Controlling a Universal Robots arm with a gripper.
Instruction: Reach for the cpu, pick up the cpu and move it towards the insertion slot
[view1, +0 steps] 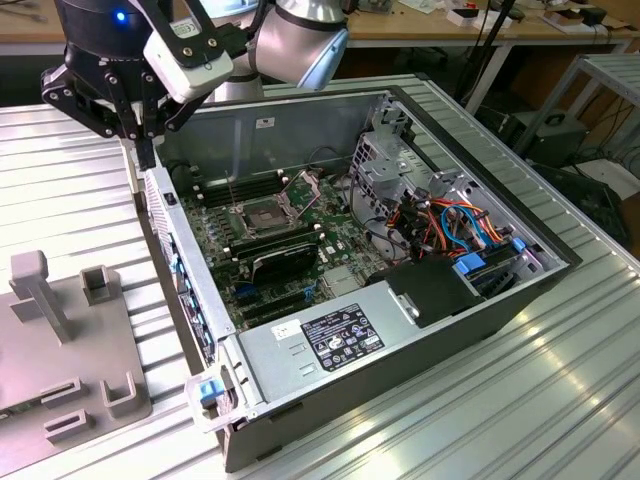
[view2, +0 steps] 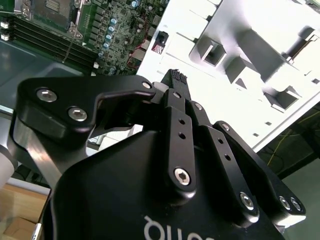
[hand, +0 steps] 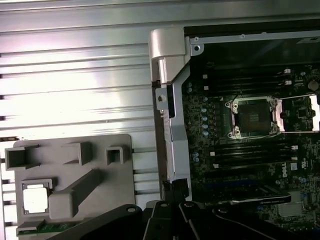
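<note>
cpu (hand: 36, 200) flat in grey holder (hand: 70, 165), insertion slot (hand: 252, 117) plate raised

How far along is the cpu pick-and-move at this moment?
Nothing looks done yet. The cpu sits untouched in its pocket on the grey fixture tray. The gripper hangs at the computer case's edge, holding nothing. Left: the reach, the pick-up and the carry to the insertion slot, whose plate stands open.
</note>
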